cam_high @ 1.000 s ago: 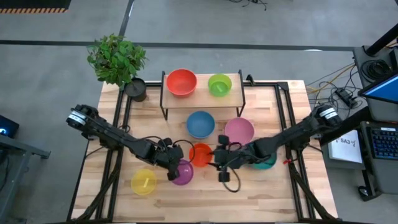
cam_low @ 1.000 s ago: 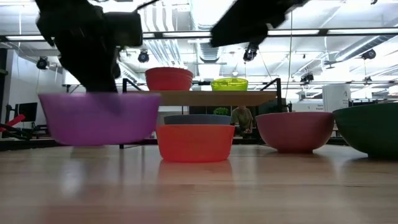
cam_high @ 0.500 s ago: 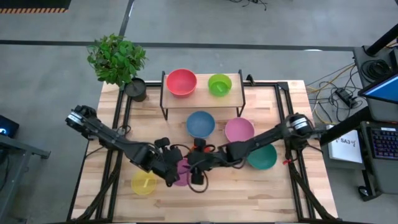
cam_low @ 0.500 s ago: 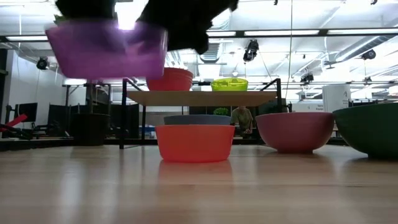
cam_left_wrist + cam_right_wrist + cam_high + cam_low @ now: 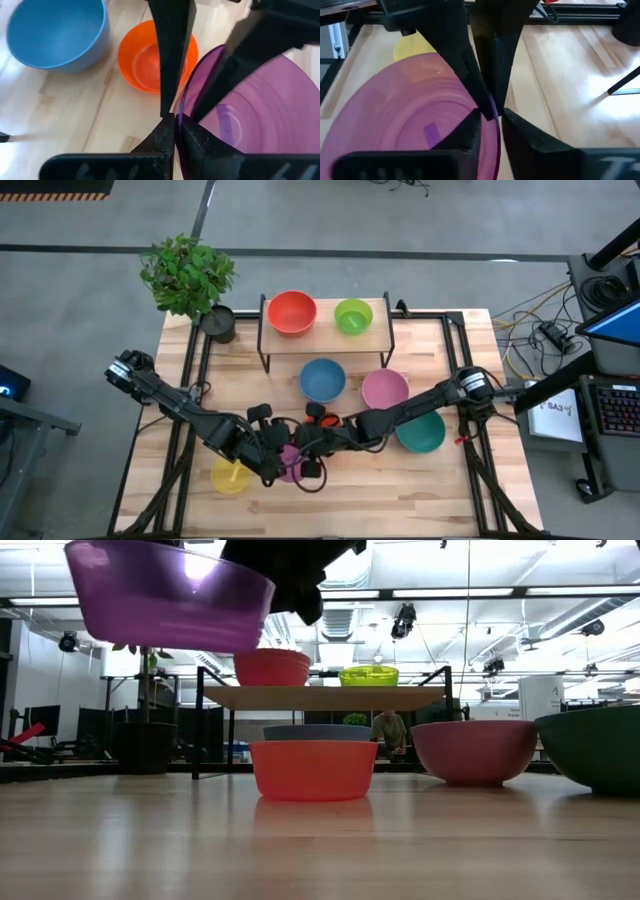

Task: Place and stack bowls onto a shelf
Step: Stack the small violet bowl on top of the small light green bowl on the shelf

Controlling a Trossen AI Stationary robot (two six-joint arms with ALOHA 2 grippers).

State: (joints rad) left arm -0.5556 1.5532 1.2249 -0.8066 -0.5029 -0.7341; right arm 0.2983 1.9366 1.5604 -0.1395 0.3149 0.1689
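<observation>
The purple bowl [image 5: 165, 595] hangs tilted, high above the table, near the front middle [image 5: 291, 462]. My left gripper is shut on it and my right gripper is still closing. My left gripper [image 5: 176, 125] comes from the table's left and my right gripper [image 5: 492, 117] from its right, and they meet close together at the bowl's rim. Under my right arm the orange bowl [image 5: 313, 770] rests on its base on the table. The red bowl [image 5: 292, 312] and the green bowl [image 5: 353, 315] stand on the shelf [image 5: 325, 340]. My left gripper pinches the purple bowl's rim [image 5: 179, 107], one finger inside the bowl and one outside. The bowl is lifted clear of the table and tilted. My right gripper is closing on the same rim [image 5: 493, 107] right beside the left one and facing it, one finger inside the bowl and one outside.
The blue bowl [image 5: 323, 379], pink bowl [image 5: 385, 390] and teal bowl [image 5: 420, 430] stand on the table before the shelf. A yellow bowl [image 5: 230, 475] sits front left. A dark plant pot [image 5: 218, 323] stands at the shelf's left.
My left gripper has raised the purple bowl from the table to well above it, and the bowl has tipped. My right gripper has travelled toward the table's left, over the orange bowl, and come onto the purple bowl's rim.
</observation>
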